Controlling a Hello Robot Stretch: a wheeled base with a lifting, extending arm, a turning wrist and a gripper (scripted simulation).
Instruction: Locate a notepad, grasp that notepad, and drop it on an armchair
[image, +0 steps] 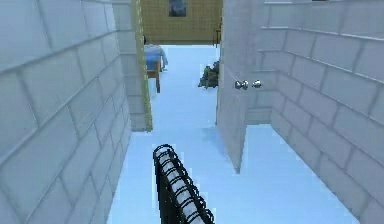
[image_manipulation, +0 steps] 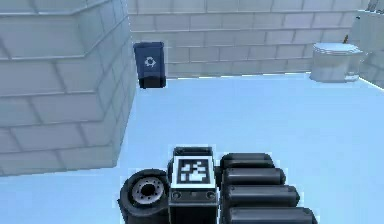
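Forward view: pale block walls (image: 60, 110) line a light floor (image: 185, 110) | white door (image: 233, 100) stands ajar right of centre, metal handle (image: 247, 84) | beyond, blue-topped wooden furniture (image: 153, 60), dark clump (image: 210, 75) near the door edge | arm side view: dark blue bin (image_manipulation: 150, 64) against the wall upper left, white toilet (image_manipulation: 335, 60) upper right

Bin (image_manipulation: 150, 63) against back wall (image_manipulation: 230, 45); toilet (image_manipulation: 335, 60) well right.
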